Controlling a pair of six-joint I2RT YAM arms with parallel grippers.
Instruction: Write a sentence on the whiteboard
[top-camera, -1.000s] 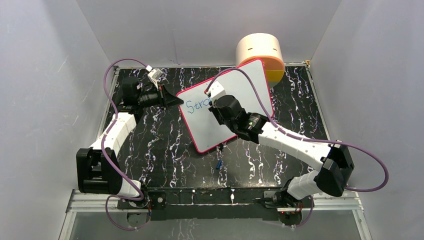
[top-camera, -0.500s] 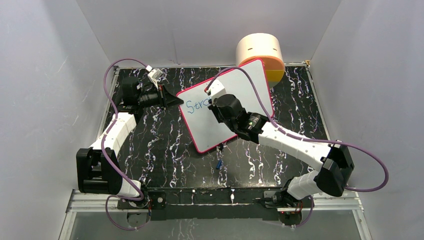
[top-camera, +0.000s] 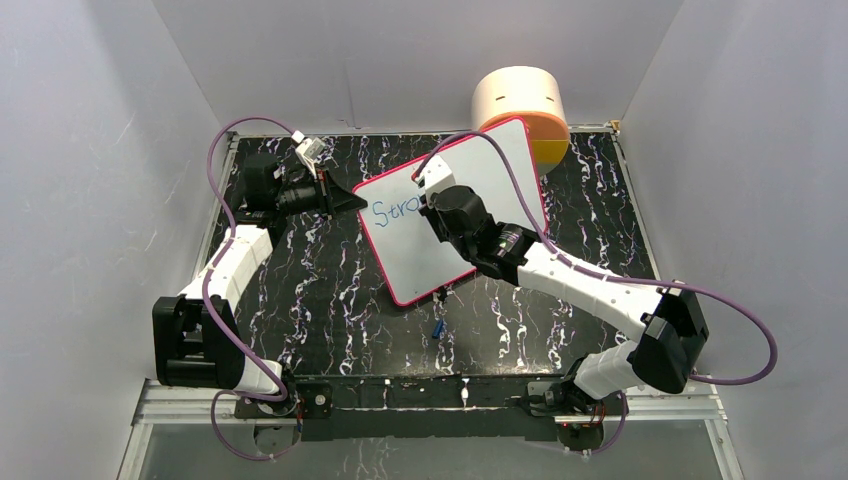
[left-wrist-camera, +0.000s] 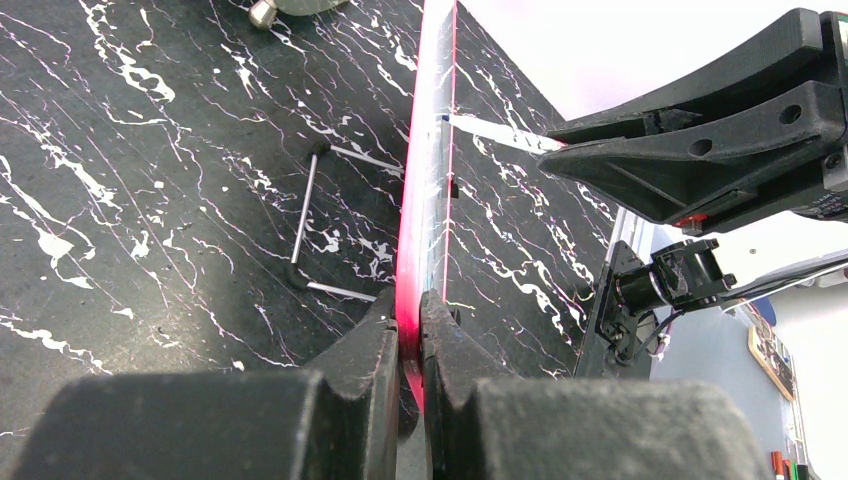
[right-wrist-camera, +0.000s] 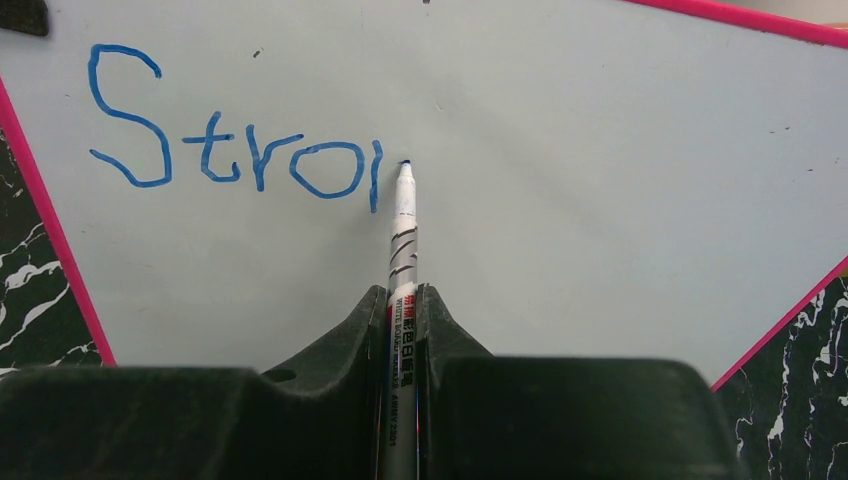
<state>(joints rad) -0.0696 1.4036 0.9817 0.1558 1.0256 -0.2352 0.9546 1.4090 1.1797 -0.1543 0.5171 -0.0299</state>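
My left pincer (left-wrist-camera: 408, 338) is clamped on the board's (top-camera: 410, 260) pink edge, steadying it mid-table. On it the lettering (right-wrist-camera: 230, 165) reads "Stro" plus one upright stroke. My right pincer (right-wrist-camera: 403, 305), clamped on the marker (right-wrist-camera: 402, 225), has crept slightly rightward along the line over the last second. I judge the "n" is under way. One board, one marker, four whole letters.
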